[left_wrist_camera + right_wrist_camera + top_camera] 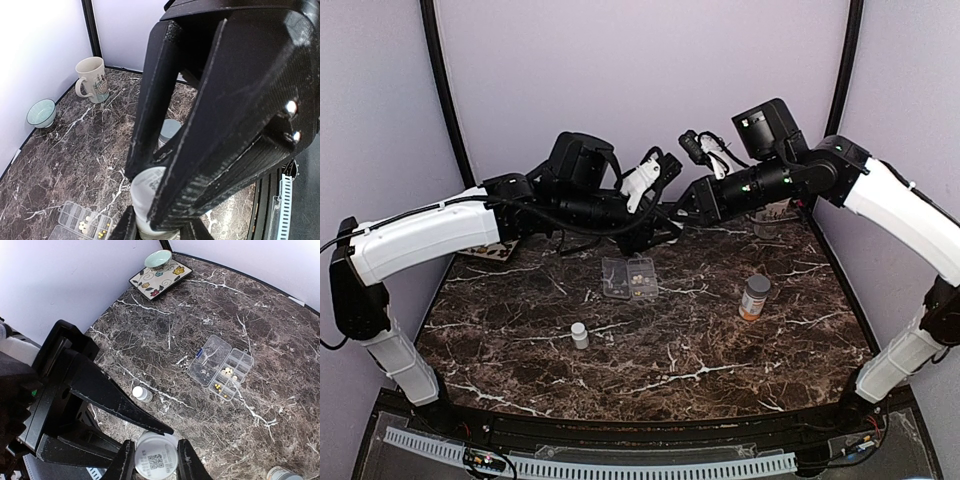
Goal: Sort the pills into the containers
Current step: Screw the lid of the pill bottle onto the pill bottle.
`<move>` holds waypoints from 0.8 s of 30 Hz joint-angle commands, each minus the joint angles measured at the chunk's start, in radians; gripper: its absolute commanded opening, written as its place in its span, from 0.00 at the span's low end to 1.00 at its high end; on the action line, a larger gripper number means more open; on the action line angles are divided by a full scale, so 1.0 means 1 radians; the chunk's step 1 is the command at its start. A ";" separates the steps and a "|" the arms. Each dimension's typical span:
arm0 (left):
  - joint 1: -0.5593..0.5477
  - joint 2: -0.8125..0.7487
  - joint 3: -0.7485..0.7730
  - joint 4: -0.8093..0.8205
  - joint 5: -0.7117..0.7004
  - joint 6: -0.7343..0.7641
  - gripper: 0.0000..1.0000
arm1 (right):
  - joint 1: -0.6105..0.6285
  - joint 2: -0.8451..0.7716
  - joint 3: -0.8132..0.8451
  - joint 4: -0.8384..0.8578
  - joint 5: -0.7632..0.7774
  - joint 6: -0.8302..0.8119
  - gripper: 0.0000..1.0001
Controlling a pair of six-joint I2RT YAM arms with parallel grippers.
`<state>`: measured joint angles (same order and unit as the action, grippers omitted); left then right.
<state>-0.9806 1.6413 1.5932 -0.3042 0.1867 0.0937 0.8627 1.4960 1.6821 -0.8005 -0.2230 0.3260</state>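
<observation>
The tiny round cream-white pills (pixel 228 372) that can be seen lie together in one of the compartments (pixel 235 365) of the flat clear plastic pill box (pixel 209 357). The box rests at the middle of the dark veined marble table (pixel 720 350) with its hinged lid folded open beside it. A few small yellow pills (pixel 220 386) sit in the neighbouring compartment. Tablets this small are likely light, hard and quick to roll or scatter, and too slight to pinch singly, so tipping them from a bottle mouth looks safer. The box itself is probably thin, light and apt to slide, and is best steadied by an outer wall rather than the lid. Both arms are raised well above the box, towards the back of the table. The left jaws are closed most of the way round the body of a small white plastic bottle (pixel 147 192). The right jaws are pinched nearly closed on a white round piece with a printed square code (pixel 156 454). Whether that piece is a cap or a bottle's end, I cannot tell. Another small white bottle (pixel 579 335) stands on the table nearer the arm bases, and an orange bottle with a grey cap (pixel 754 297) stands to the box's right.
</observation>
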 commanded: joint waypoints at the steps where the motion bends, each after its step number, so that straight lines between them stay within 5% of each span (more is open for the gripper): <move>1: -0.005 -0.046 0.043 0.244 0.031 0.008 0.00 | 0.050 0.024 -0.016 -0.075 -0.085 -0.012 0.15; 13: 0.146 -0.033 0.061 0.387 0.780 -0.201 0.00 | 0.050 -0.050 -0.092 -0.104 -0.234 -0.236 0.15; 24: 0.154 0.011 0.126 0.315 0.834 -0.199 0.00 | 0.050 -0.046 -0.070 -0.133 -0.250 -0.253 0.39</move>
<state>-0.8326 1.7000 1.6257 -0.1894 0.9878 -0.0982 0.8761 1.4017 1.6482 -0.7788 -0.4110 0.0982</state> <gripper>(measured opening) 0.267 0.344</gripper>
